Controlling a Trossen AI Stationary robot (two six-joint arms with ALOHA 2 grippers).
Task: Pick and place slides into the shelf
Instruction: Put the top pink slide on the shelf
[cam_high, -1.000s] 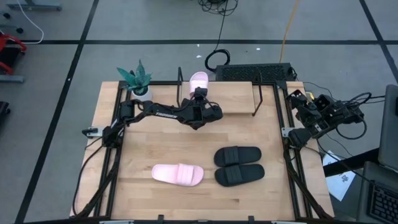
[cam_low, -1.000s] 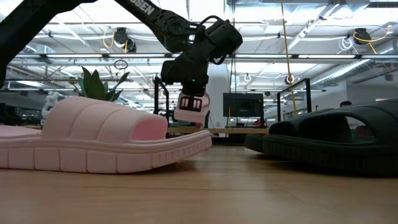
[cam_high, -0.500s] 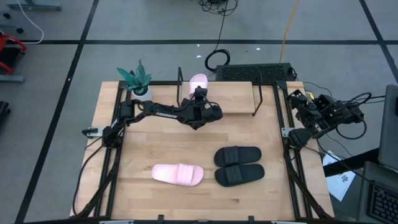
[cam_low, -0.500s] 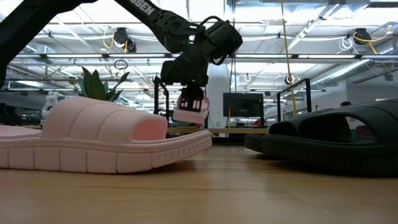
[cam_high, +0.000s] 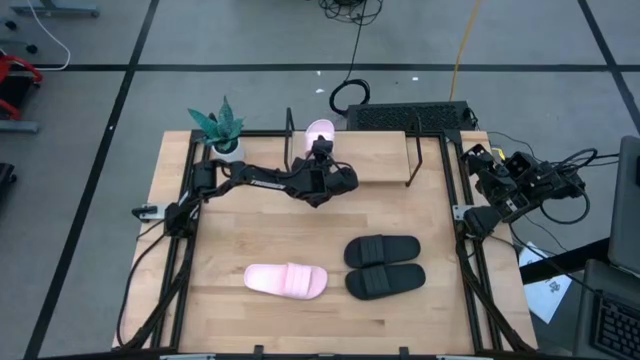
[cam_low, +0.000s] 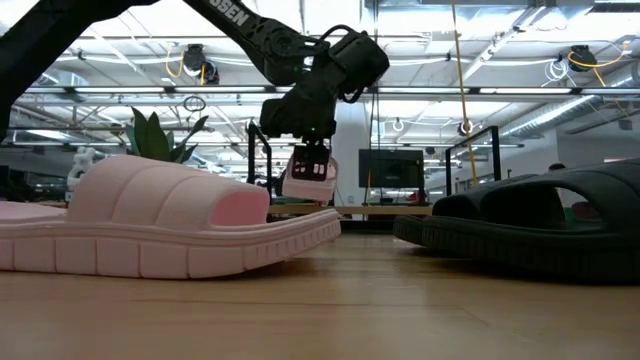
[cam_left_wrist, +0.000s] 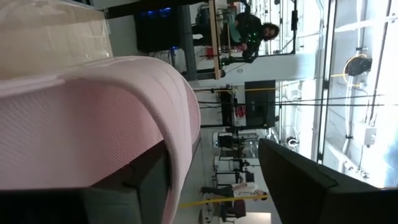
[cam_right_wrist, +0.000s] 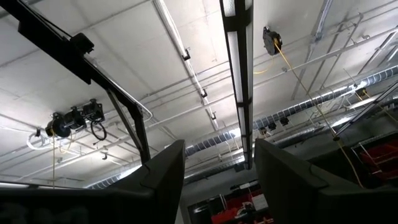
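Note:
A pale pink slide (cam_high: 319, 129) sits at the left end of the shelf (cam_high: 385, 160), at the table's far side. My left gripper (cam_high: 321, 150) reaches level toward it from the near side and stands open at it (cam_low: 310, 168). In the left wrist view the slide (cam_left_wrist: 93, 106) fills one side. The other pink slide (cam_high: 287, 281) lies sole down on the table near the front, with the black pair (cam_high: 383, 266) to its right. My right gripper (cam_right_wrist: 217, 180) is open, folded back at the table's right edge (cam_high: 480, 165) and pointing up at the ceiling. My left gripper comes level at the pink slide's near end. One finger (cam_left_wrist: 146, 186) lies beside the slide's curved edge (cam_left_wrist: 183, 137); I cannot tell whether it touches. The other finger (cam_left_wrist: 311, 186) stands well apart from the slide.
A potted plant (cam_high: 218, 128) stands at the table's far left corner. Black wire frames (cam_high: 412, 160) rise at the shelf's ends. A dark keyboard-like box (cam_high: 405, 115) lies behind the shelf. Bare wood (cam_high: 260, 220) lies between the shelf and the slides.
My left gripper has opened at the shelf while the arm stayed in place. The pink slide there has settled a little: from above, less of its length shows now than a second ago.

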